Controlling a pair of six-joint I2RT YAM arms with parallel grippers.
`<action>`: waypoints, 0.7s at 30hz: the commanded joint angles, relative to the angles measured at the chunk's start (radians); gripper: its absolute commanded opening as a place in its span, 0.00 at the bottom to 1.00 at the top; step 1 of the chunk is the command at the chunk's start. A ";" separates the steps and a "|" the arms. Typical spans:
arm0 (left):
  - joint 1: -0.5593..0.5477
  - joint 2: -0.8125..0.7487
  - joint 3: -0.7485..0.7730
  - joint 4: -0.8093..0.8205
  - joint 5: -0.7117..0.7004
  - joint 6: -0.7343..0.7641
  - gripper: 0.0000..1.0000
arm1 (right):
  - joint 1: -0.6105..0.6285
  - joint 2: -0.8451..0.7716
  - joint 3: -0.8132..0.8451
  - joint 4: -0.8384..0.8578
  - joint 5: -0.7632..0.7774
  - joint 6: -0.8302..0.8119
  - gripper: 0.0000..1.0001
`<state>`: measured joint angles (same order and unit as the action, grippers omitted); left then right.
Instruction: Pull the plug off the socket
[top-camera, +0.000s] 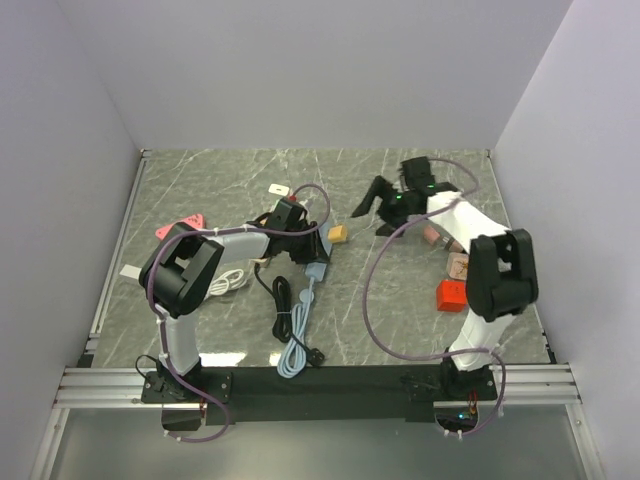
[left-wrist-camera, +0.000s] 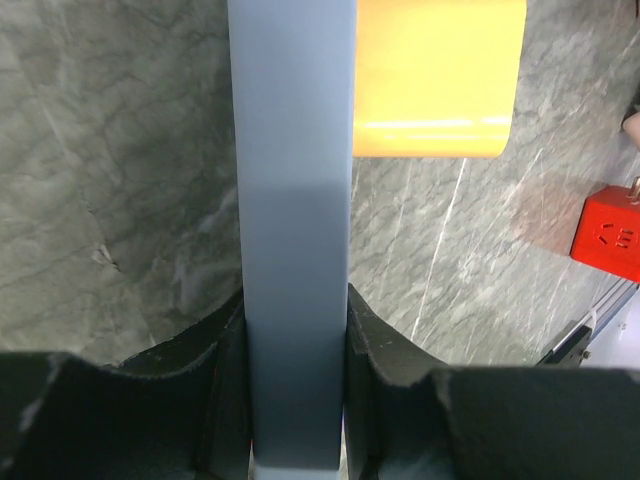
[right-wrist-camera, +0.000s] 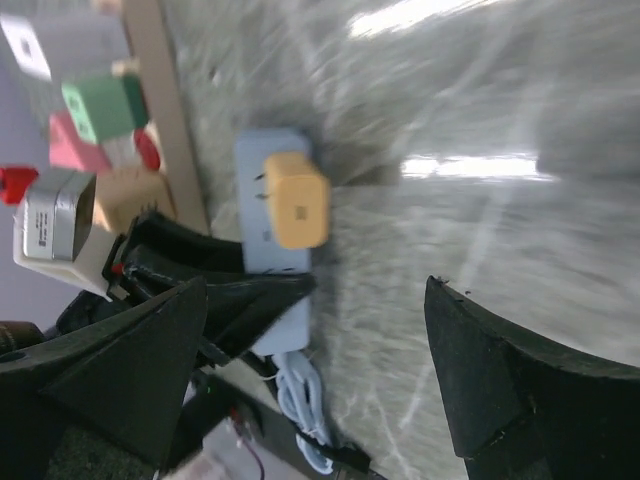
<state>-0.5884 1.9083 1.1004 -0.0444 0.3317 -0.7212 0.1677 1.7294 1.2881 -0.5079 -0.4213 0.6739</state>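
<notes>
A light blue power strip (top-camera: 316, 268) lies mid-table with its coiled cable (top-camera: 295, 340) trailing toward me. A yellow plug (top-camera: 338, 234) sits at its far end. In the left wrist view the plug (left-wrist-camera: 438, 75) stands against the strip's (left-wrist-camera: 292, 180) face. My left gripper (left-wrist-camera: 295, 320) is shut on the strip's body, one jaw on each side; it also shows from above (top-camera: 303, 248). My right gripper (top-camera: 370, 220) is open and empty, just right of the plug. Its view shows the plug (right-wrist-camera: 297, 200) on the strip (right-wrist-camera: 268, 245), ahead of its spread fingers (right-wrist-camera: 500, 380).
A red cube socket (top-camera: 451, 295) and pink blocks (top-camera: 432, 235) lie to the right, beside my right arm. A pink triangle (top-camera: 190, 226), a white cable (top-camera: 232, 283), a black cable (top-camera: 283, 295) and a white adapter (top-camera: 278, 188) lie to the left.
</notes>
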 joint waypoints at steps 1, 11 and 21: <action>-0.021 -0.049 0.035 -0.025 0.006 0.003 0.00 | 0.070 0.062 0.004 0.147 -0.119 0.041 0.95; -0.031 -0.066 0.033 -0.023 0.003 -0.015 0.00 | 0.144 0.245 0.086 0.170 -0.120 0.044 0.88; -0.044 -0.058 0.049 -0.018 0.020 -0.024 0.00 | 0.161 0.314 0.073 0.278 -0.232 0.073 0.36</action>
<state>-0.6159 1.8996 1.1061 -0.0792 0.3122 -0.7292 0.3145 2.0350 1.3411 -0.2989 -0.6056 0.7353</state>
